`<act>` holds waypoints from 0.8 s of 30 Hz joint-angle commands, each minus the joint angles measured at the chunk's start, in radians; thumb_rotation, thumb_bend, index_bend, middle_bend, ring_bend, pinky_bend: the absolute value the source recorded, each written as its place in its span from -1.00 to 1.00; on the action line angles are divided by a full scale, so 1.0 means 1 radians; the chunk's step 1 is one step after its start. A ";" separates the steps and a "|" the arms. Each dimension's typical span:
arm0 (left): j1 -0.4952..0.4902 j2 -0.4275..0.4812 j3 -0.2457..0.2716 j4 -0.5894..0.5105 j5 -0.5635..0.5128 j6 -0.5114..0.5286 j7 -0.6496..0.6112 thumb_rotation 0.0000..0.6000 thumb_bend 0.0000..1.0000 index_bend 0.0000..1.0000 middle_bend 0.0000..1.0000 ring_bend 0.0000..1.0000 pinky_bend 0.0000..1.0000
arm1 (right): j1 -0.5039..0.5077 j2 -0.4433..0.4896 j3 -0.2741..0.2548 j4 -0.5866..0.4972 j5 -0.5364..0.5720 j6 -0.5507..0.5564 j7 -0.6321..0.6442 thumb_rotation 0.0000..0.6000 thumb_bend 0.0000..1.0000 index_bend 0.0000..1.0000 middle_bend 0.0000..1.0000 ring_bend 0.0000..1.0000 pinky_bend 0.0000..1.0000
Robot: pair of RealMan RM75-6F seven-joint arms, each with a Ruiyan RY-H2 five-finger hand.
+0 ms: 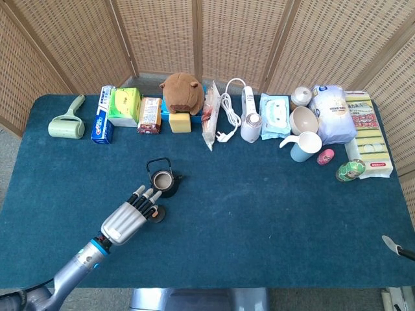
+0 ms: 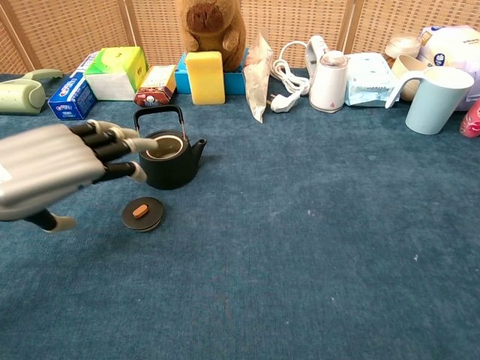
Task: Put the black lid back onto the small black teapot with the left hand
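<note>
Lid (image 2: 142, 213), black with an orange knob, lies flat on the blue desk (image 2: 315, 255) just in front of the small black teapot (image 2: 168, 156), whose mouth is uncovered. The left hand (image 2: 56, 169) hovers above the lid, fingers (image 2: 112, 146) released, stretched forward, holding nothing. Only a sliver of the right hand (image 1: 395, 246) shows at the desk's edge; its grasp cannot be told.

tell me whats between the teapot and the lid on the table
Nothing: in the chest view only bare blue cloth separates the small black teapot from the black lid. The left hand hovers beside them, touching neither.
</note>
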 commanded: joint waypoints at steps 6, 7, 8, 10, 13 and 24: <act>-0.035 -0.063 -0.035 0.000 -0.094 -0.076 0.106 1.00 -0.88 -0.56 -1.00 -1.00 -0.84 | -0.004 0.011 0.001 0.003 0.001 -0.001 0.029 1.00 -0.86 -1.00 -1.00 -1.00 -1.00; -0.039 -0.068 -0.037 0.002 -0.101 -0.082 0.118 1.00 -0.88 -0.56 -1.00 -1.00 -0.84 | -0.004 0.012 0.002 0.003 0.001 -0.001 0.033 1.00 -0.86 -1.00 -1.00 -1.00 -1.00; -0.043 -0.073 -0.039 0.003 -0.108 -0.088 0.131 1.00 -0.88 -0.56 -1.00 -1.00 -0.84 | -0.005 0.013 0.002 0.004 0.002 -0.001 0.036 1.00 -0.86 -1.00 -1.00 -1.00 -1.00; -0.049 -0.083 -0.043 0.007 -0.123 -0.096 0.156 1.00 -0.88 -0.56 -1.00 -1.00 -0.84 | -0.006 0.015 0.004 0.005 0.004 0.001 0.042 1.00 -0.86 -1.00 -1.00 -1.00 -1.00; -0.054 -0.094 -0.047 0.010 -0.142 -0.101 0.187 1.00 -0.88 -0.56 -1.00 -1.00 -0.84 | -0.006 0.018 0.004 0.006 0.003 0.000 0.051 1.00 -0.86 -1.00 -1.00 -1.00 -1.00; -0.072 -0.133 -0.045 0.007 -0.189 -0.104 0.284 1.00 -0.88 -0.56 -1.00 -1.00 -0.84 | -0.010 0.024 0.004 0.008 0.000 0.003 0.070 1.00 -0.86 -1.00 -1.00 -1.00 -1.00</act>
